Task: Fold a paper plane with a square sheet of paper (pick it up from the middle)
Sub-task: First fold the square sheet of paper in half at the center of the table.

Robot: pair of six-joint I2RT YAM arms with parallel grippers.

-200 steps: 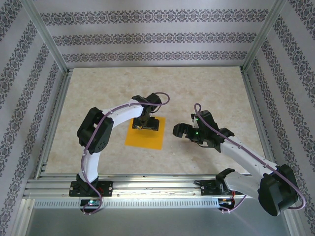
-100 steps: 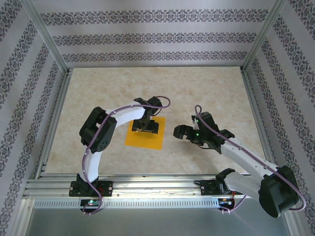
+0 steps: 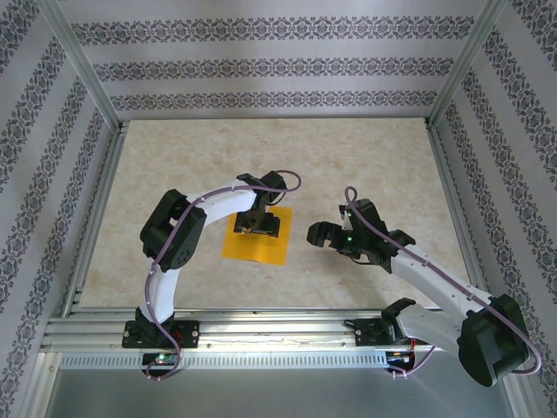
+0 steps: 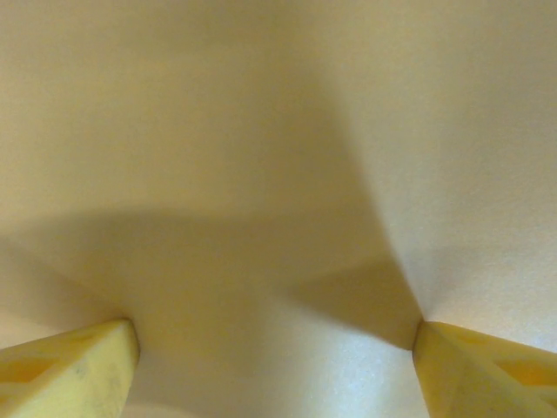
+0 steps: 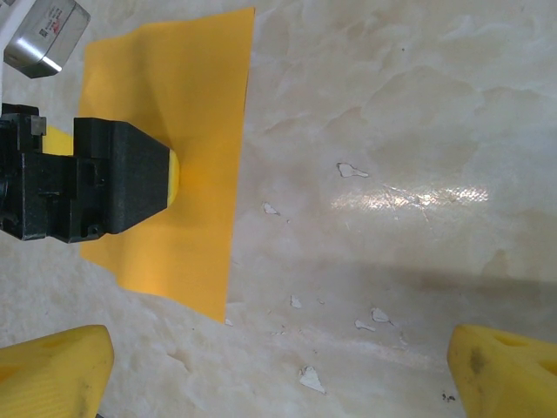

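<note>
Hovering low over the middle of the thin orange-yellow square sheet of paper [image 3: 258,249], the left gripper [image 3: 250,224] has its yellow fingers [image 4: 71,369] spread apart, tips right down at the paper; whether they press on it, I cannot tell. That sheet lies slightly buckled and unfolded on the beige marbled tabletop [image 3: 365,157]. Just beside the sheet's right edge, the right gripper [image 3: 315,233] hangs over bare tabletop, jaws wide apart, holding nothing.

Holds the left arm arched forward, left gripper [image 3: 258,223] pointed straight down, fingers [image 4: 71,369] spread wide. Keeps the right arm low and stretched inward, with the right gripper [image 3: 313,232] near the left one, jaws wide apart too.
</note>
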